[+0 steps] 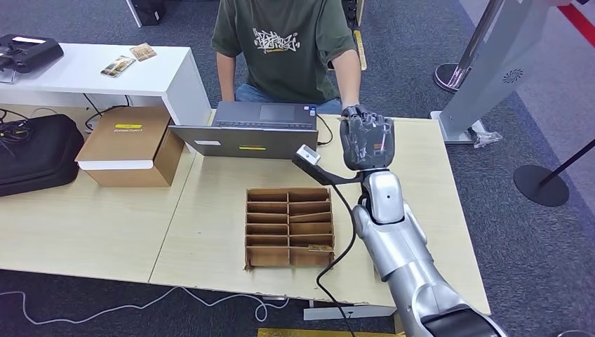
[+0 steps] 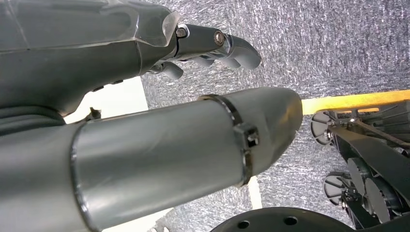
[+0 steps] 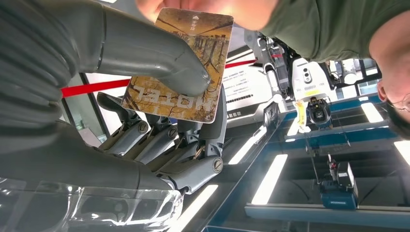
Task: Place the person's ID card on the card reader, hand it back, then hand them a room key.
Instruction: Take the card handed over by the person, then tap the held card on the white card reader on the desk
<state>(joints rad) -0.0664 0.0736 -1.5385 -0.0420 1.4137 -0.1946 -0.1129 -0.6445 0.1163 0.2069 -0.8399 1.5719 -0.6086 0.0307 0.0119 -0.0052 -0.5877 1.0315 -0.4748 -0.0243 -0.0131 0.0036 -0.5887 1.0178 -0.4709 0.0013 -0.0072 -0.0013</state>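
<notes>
Across the wooden table (image 1: 210, 232) we see a seated person (image 1: 288, 49) behind a laptop (image 1: 245, 130). Our right hand (image 1: 366, 142), raised toward them, pinches a room key card (image 3: 176, 65) between thumb and fingers; the person's fingers (image 3: 193, 7) touch its far edge. Our left hand (image 2: 193, 43) hangs with fingers loosely curled, holding nothing.
</notes>
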